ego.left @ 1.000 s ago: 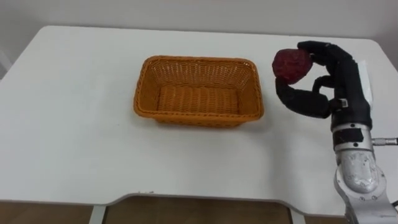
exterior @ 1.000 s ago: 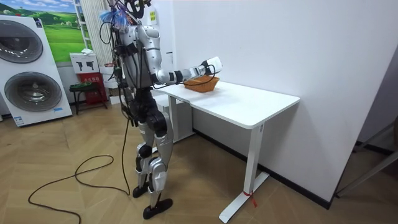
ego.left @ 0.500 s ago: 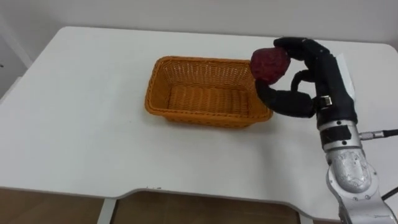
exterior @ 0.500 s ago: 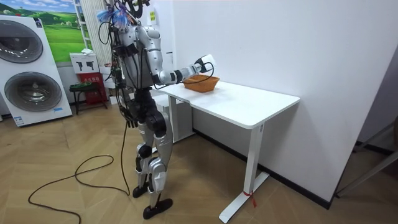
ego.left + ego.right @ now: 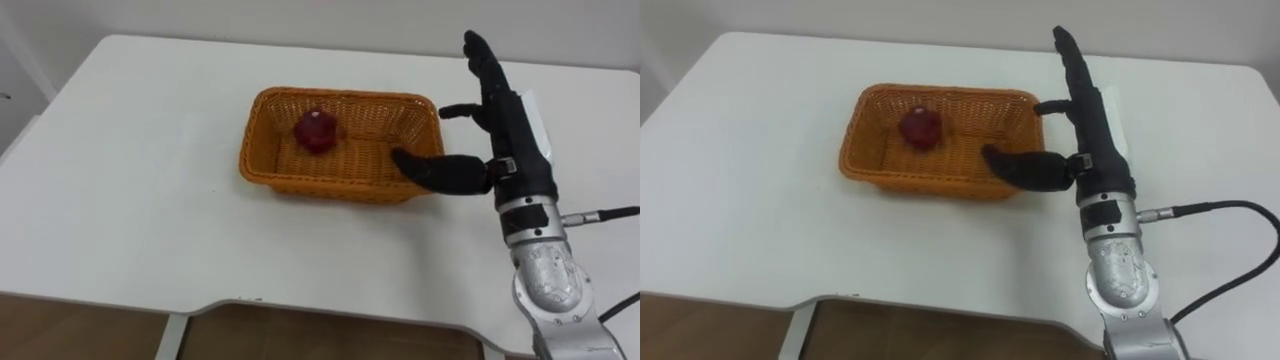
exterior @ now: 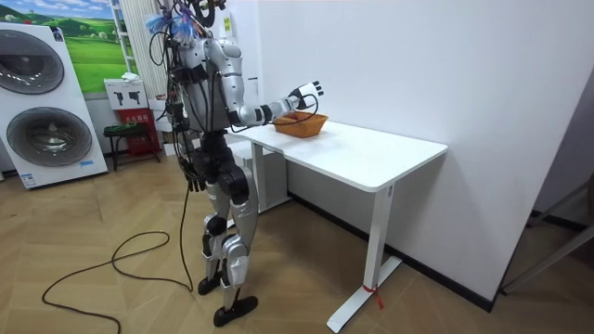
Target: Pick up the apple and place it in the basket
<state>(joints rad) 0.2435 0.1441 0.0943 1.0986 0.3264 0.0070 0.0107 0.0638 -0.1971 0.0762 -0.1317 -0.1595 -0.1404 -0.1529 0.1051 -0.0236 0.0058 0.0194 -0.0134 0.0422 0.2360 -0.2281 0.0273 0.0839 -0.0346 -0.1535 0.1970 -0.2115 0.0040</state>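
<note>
I see the dark red apple (image 5: 315,131) lying inside the orange wicker basket (image 5: 330,186), left of its middle and close to its far wall. My right hand (image 5: 507,128) is up at the basket's right end, fingers straight and spread, holding nothing, with the thumb reaching over the basket's right rim. The basket sits on the white table (image 5: 130,180), and the robot stands at the table's long front side.

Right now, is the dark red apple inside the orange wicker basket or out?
Inside. The dark red apple lies in the orange wicker basket; the right hand beside it is open, fingers straight.
</note>
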